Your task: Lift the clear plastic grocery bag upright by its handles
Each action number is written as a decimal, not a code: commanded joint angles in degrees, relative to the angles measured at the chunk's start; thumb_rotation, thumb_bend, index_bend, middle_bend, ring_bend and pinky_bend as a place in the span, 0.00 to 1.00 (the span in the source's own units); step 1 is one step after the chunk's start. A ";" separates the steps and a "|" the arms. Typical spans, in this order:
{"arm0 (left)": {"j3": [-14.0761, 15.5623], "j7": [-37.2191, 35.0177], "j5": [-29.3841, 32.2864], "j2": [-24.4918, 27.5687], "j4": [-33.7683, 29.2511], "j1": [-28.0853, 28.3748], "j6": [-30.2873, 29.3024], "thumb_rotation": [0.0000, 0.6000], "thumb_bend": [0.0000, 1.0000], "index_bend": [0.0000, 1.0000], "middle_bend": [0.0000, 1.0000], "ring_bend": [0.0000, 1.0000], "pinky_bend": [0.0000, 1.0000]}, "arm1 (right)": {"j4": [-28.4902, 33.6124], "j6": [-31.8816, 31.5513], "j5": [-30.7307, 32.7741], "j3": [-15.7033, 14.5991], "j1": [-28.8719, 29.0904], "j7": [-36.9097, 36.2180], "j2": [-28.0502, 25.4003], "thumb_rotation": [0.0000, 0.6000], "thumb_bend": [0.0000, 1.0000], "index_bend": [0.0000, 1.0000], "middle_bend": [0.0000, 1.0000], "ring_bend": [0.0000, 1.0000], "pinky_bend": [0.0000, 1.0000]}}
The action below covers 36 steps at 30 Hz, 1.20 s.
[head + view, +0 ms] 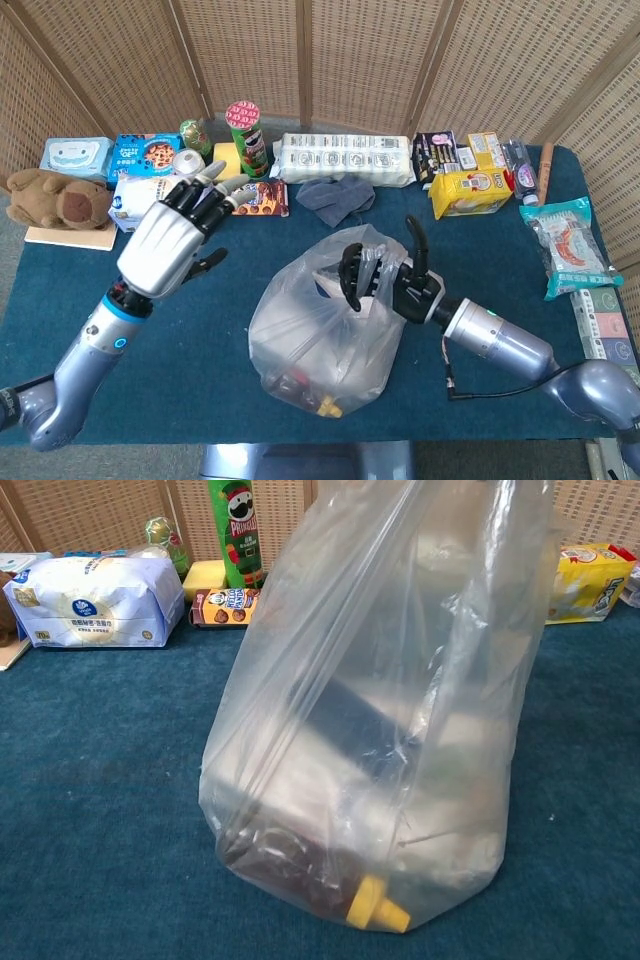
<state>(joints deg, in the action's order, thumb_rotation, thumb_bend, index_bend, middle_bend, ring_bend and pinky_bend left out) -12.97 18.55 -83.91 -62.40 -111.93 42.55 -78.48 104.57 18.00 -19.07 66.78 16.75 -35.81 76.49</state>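
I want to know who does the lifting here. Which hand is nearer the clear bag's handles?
The right. The right hand grips the handles at the top of the clear plastic bag. The left hand hovers open, well off to the bag's left, touching nothing.

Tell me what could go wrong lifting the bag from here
Only the right hand grips the bag at its handles; the left hand is open and well clear, so the bag may tilt or slip. The load sits low, with a yellow-capped item pressed into the bottom edge, which could strain the thin plastic. A swinging bag might catch the grey cloth behind it.
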 commanded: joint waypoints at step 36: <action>17.98 -1.57 0.94 2.72 2.11 -34.14 -13.41 1.00 0.17 0.15 0.17 0.05 0.22 | 8.06 -11.41 3.56 15.58 -2.26 -11.47 -4.03 0.90 0.22 0.52 0.59 0.66 0.79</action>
